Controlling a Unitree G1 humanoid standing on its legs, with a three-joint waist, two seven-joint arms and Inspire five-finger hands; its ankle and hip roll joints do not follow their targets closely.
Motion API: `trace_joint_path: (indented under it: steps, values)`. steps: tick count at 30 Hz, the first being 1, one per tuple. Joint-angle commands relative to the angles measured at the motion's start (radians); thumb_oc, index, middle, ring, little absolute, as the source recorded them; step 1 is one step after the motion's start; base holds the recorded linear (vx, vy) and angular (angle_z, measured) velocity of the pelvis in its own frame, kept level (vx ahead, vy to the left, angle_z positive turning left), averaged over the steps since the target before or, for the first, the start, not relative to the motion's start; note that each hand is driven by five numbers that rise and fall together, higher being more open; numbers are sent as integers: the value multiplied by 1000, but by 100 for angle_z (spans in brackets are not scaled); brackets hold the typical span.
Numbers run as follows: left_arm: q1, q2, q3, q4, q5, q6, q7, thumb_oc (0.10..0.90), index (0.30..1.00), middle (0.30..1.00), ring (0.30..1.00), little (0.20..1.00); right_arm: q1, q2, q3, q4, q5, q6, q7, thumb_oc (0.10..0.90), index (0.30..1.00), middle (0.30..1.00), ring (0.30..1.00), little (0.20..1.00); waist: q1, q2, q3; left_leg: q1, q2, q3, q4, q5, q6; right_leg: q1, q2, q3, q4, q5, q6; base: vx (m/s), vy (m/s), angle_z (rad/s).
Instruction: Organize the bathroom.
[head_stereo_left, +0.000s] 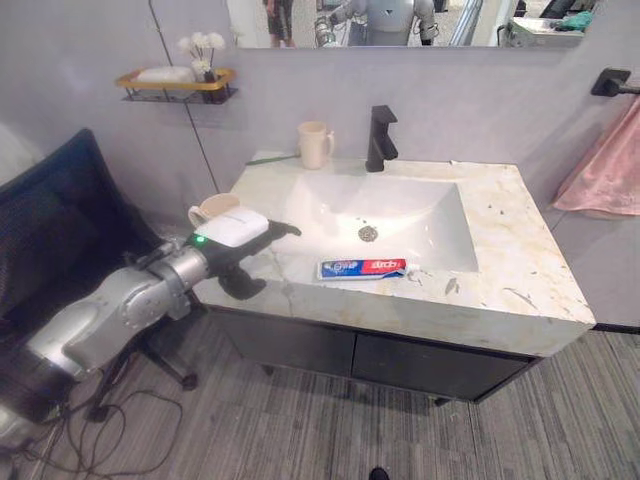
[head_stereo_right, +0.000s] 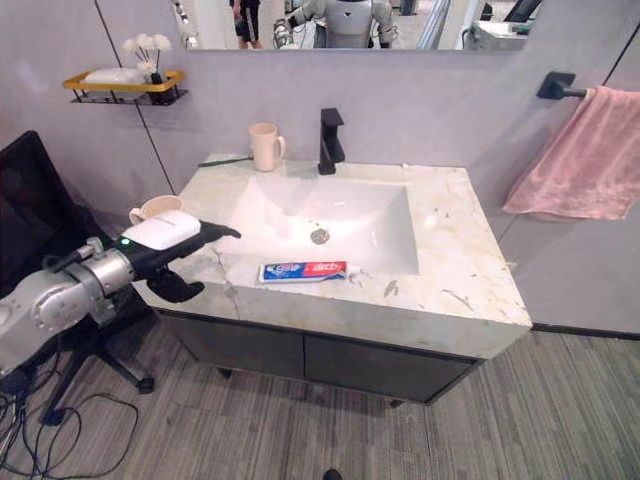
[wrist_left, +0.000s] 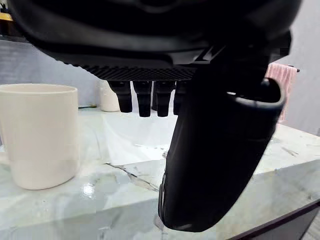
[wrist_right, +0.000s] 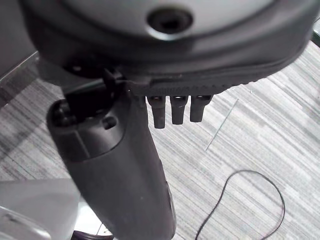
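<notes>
The left hand (head_stereo_left: 243, 243) reaches over the left front edge of the marble counter (head_stereo_left: 520, 270), and its fingers (wrist_left: 143, 96) are stretched out straight with the thumb (wrist_left: 215, 165) hanging down at the counter's edge — it holds nothing. Just beside it, on the side toward the wall, stands a cream mug (wrist_left: 39, 135) on the counter, close to the hand but not touching it as far as I can see. A little further, at the front rim of the white sink (head_stereo_left: 390, 215), lies a tube of toothpaste (head_stereo_left: 362, 267), flat, with its cap end pointing to the right. At the back of the sink stands the black faucet (head_stereo_left: 380, 138), and left of it a second cream mug (head_stereo_left: 314, 144). On the wall at the left is a small yellow shelf (head_stereo_left: 176, 84) with white flowers (head_stereo_left: 202, 45); on the right a pink towel (head_stereo_right: 590, 165) hangs from a black bar. The right hand (wrist_right: 125, 165) hangs over the grey striped floor (wrist_right: 250, 150) — its fingers relaxed, nothing in it.
</notes>
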Motion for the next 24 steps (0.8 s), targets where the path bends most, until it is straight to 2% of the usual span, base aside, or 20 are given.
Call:
trace_joint_path:
  steps: [1, 11, 24]
  values:
    - [-92, -24, 64, -33, -40, 9, 71, 800, 900, 900, 900, 900, -2, -58, 20, 62, -4, 35, -5, 800, 900, 900, 900, 900, -15, 24, -35, -77, -24, 6, 112, -52, 49, -54, 28, 31, 169, -89, 97, 36, -23, -8]
    - [-126, -94, 12, -57, -50, 56, 80, 800, 900, 900, 900, 900, 11, -42, 29, 76, -21, 41, -12, 800, 900, 900, 900, 900, -31, 14, -40, -71, -19, 15, 101, -50, 51, -54, 34, 34, 163, -88, 98, 27, -16, -5]
    - [-182, -128, -47, -54, -35, 123, 88, 800, 900, 900, 900, 900, 31, -29, 35, 90, -32, 26, -32, 800, 900, 900, 900, 900, -46, 11, -40, -70, -17, 16, 87, -47, 52, -58, 40, 31, 164, -94, 96, 4, -4, -2]
